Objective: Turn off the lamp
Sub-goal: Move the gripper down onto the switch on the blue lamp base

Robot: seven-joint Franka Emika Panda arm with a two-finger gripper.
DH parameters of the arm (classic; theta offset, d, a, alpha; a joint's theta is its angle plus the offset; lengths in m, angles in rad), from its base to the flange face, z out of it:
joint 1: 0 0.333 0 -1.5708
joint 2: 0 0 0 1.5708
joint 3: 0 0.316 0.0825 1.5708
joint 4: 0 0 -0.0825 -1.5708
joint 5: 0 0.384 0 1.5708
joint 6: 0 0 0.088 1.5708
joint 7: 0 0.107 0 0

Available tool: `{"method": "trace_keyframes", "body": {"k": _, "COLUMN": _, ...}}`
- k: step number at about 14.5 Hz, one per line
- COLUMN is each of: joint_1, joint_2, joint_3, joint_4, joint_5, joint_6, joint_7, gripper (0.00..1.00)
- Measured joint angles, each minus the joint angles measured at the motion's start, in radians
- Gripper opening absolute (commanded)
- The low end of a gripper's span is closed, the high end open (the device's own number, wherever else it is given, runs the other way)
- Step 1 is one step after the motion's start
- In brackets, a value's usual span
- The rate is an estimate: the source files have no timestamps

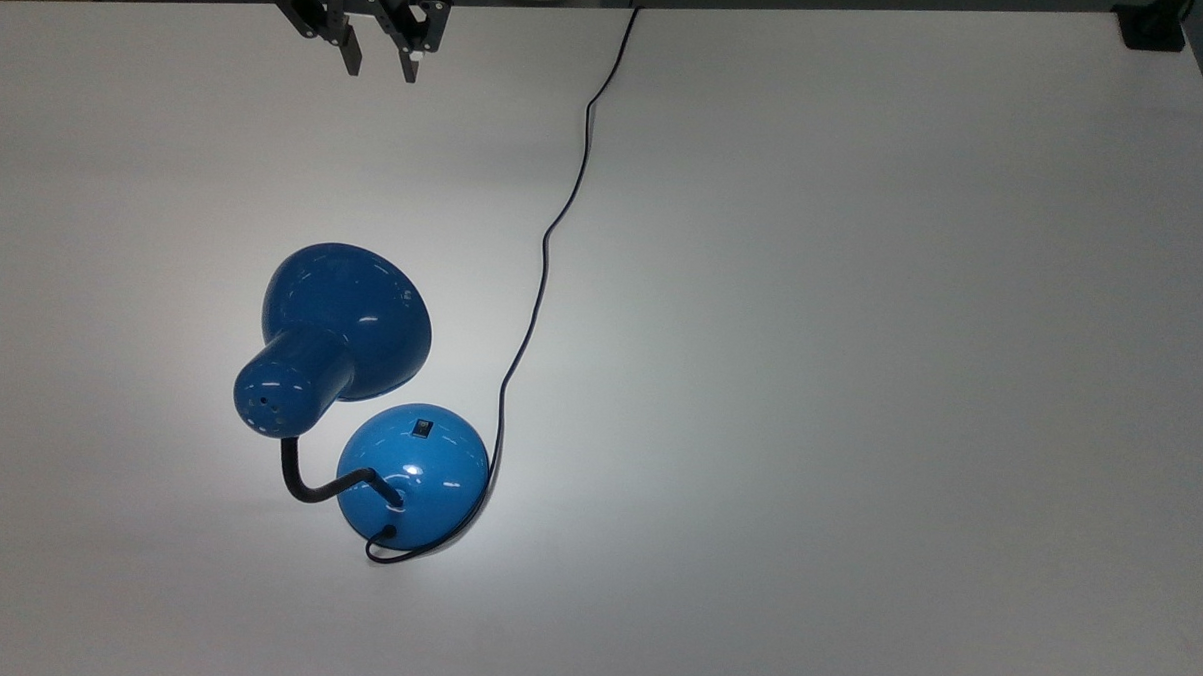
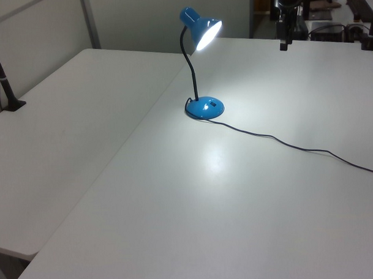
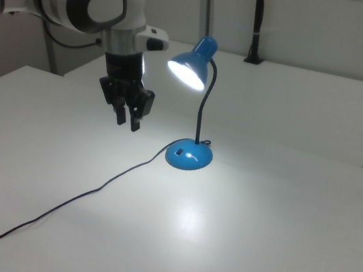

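- Lamp (image 1: 360,370) (image 2: 199,65) (image 3: 197,104): glossy blue desk lamp, lit, standing upright on the table, left of centre in the top view.
- Base (image 1: 414,475) (image 2: 205,107) (image 3: 189,155): round blue dome, flat on the surface, with a small black switch (image 1: 420,429) on its upper face, on the side toward the gripper.
- Gooseneck (image 1: 316,483) (image 2: 190,69) (image 3: 204,108): black; rises near-vertical from the base, then bends over at the top. The long axis of the lamp runs upright.
- Shade (image 1: 347,319) (image 2: 204,28) (image 3: 191,65): bell-shaped, mouth tilted downward and toward the top view's upper edge; glowing white inside in the left and right views.
- Cord (image 1: 544,256) (image 2: 284,142) (image 3: 82,196): thin, black; loops round the base, then trails across the table to the top view's upper edge.
- Gripper (image 1: 379,65) (image 2: 283,41) (image 3: 127,119): black, two-fingered, pointing down above the table, well apart from the lamp; fingers close together with a narrow gap, holding nothing.
- Arm (image 3: 92,1): white with a dark joint, at the right view's upper left.
- Table (image 1: 862,337) (image 2: 177,225) (image 3: 274,247): matt white, with a bright pool of light beside the base; a second white tabletop (image 2: 57,113) adjoins it.
- Room: pale partition walls (image 2: 145,18) behind; a black pole (image 3: 256,20) at the far table edge.
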Motion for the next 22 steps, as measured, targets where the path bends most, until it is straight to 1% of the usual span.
{"method": "trace_keyframes", "body": {"k": 2, "joint_1": 0.000, "joint_2": 0.013, "joint_3": 0.000, "joint_4": -0.004, "joint_5": 0.000, "joint_6": 0.047, "joint_7": -0.005, "gripper": 0.00}}
{"method": "trace_keyframes", "body": {"k": 5, "joint_1": 0.000, "joint_2": 0.065, "joint_3": 0.000, "joint_4": -0.011, "joint_5": 0.000, "joint_6": 0.166, "joint_7": -0.005, "gripper": 0.00}}
{"method": "trace_keyframes", "body": {"k": 10, "joint_1": 0.005, "joint_2": 0.186, "joint_3": 0.002, "joint_4": -0.013, "joint_5": 0.000, "joint_6": 0.394, "joint_7": -0.005, "gripper": 0.00}}
{"method": "trace_keyframes", "body": {"k": 12, "joint_1": 0.009, "joint_2": 0.228, "joint_3": 0.009, "joint_4": -0.013, "joint_5": 0.014, "joint_6": 0.469, "joint_7": -0.005, "gripper": 0.00}}
{"method": "trace_keyframes", "body": {"k": 15, "joint_1": 0.036, "joint_2": 0.331, "joint_3": 0.010, "joint_4": -0.006, "joint_5": 0.031, "joint_6": 0.638, "joint_7": -0.004, "gripper": 0.00}}
{"method": "trace_keyframes", "body": {"k": 18, "joint_1": 0.056, "joint_2": 0.441, "joint_3": 0.011, "joint_4": 0.038, "joint_5": 0.032, "joint_6": 0.704, "joint_7": 0.016, "gripper": 0.00}}
{"method": "trace_keyframes", "body": {"k": 22, "joint_1": 0.058, "joint_2": 0.513, "joint_3": 0.011, "joint_4": 0.105, "joint_5": 0.032, "joint_6": 0.706, "joint_7": 0.021, "gripper": 0.00}}
